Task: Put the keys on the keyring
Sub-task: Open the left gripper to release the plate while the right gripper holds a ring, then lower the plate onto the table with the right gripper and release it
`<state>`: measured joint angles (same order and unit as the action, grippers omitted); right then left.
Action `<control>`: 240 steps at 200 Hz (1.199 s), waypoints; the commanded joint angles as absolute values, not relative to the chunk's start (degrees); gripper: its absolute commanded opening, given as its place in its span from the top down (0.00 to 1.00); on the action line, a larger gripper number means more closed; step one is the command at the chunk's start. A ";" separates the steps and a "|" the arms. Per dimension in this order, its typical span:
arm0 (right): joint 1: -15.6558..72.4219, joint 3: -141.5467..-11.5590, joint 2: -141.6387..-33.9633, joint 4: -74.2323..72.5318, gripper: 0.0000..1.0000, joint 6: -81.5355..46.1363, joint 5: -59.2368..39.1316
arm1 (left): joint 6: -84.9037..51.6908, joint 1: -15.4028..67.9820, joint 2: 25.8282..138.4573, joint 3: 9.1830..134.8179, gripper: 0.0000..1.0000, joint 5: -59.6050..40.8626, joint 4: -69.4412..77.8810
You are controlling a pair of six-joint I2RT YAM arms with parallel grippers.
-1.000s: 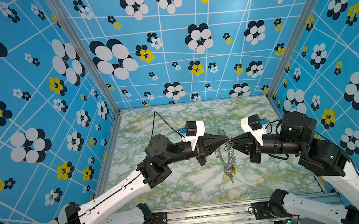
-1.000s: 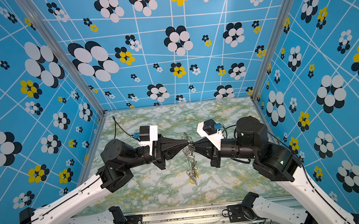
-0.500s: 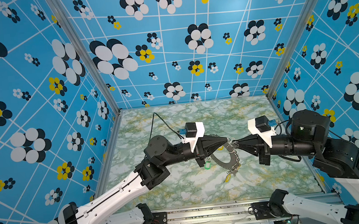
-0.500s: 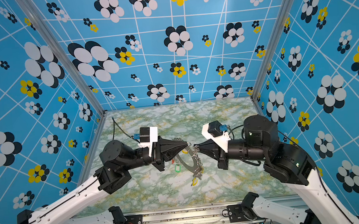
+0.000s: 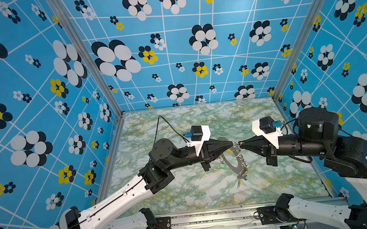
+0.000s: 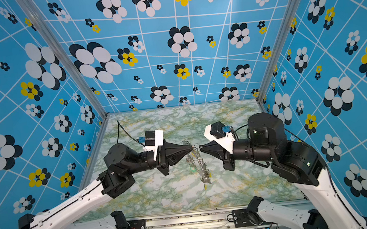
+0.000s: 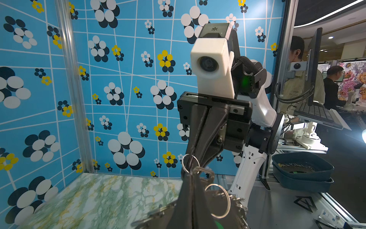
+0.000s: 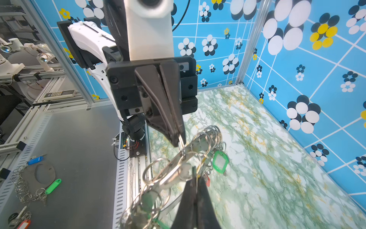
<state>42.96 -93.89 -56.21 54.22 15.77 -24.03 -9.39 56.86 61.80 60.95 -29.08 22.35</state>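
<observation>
While L gripper (image 5: 231,143) pinches it, keyring (image 5: 229,164) hangs down.

Keyring (image 6: 199,164) between left claw (image 6: 190,147), right claw (image 6: 201,149)

In both top views the light is bright and even, so the table (image 5: 182,196) carries only faint shadows beneath the arms (image 5: 121,198), while the wide lens stretches the flowers of the walls (image 5: 171,51) toward the edges. In the left wrist view a white lamp glare (image 7: 364,136) flares in the dim room (image 7: 346,59) outside, and the left gripper (image 7: 190,178) is soft. In the right wrist view the keyring (image 8: 170,176) is smeared and unfocused, the far wall (image 8: 297,79) sharp.
</observation>
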 commanded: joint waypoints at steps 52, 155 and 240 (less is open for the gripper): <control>42.86 -98.86 -57.78 58.22 1.00 17.49 -20.92 | -8.29 55.77 57.49 58.23 0.27 -24.43 22.79; 43.33 -100.42 -60.55 61.52 1.00 16.79 -20.04 | -7.52 55.74 52.65 55.73 0.04 -14.89 14.93; 46.85 -98.61 -68.76 66.36 1.00 15.22 -14.62 | -8.08 55.82 44.27 52.04 0.01 -2.22 3.87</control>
